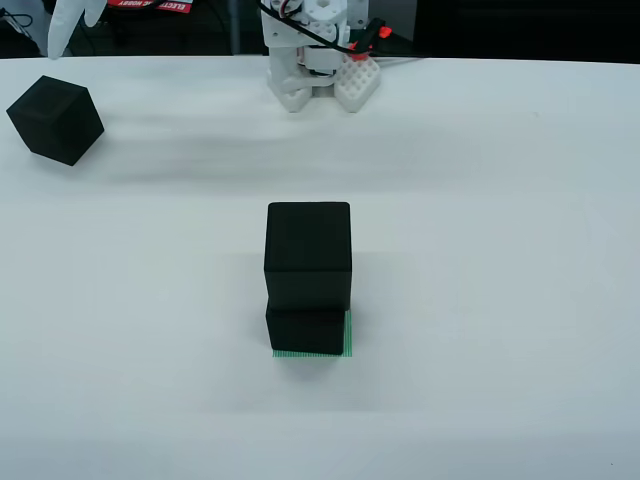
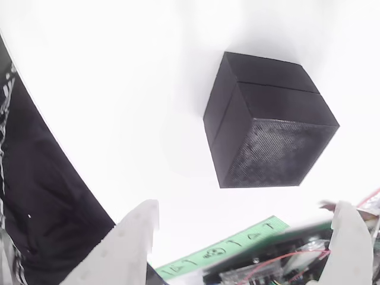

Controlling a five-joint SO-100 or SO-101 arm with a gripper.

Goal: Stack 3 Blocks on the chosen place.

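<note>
Two matte black cubes (image 1: 309, 275) already stacked on the green striped square patch (image 1: 347, 335), mid white tabletop (image 1: 480, 250). Third matte black cube (image 1: 56, 119) lying far left in the front view, unstacked. White two-finger hand (image 2: 243, 237) spread wide, holding nothing.

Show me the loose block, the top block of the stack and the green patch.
loose block (image 1: 55, 120): view from above, its front face.
top block (image 1: 309, 238): view from above, its upper face.
green patch (image 1: 348, 335): view from above, its exposed right strip.

blocks (image 1: 309, 250) matt black, top face finely textured; table (image 1: 500, 250) smooth white; tool (image 2: 243, 237) white plastic.
</note>
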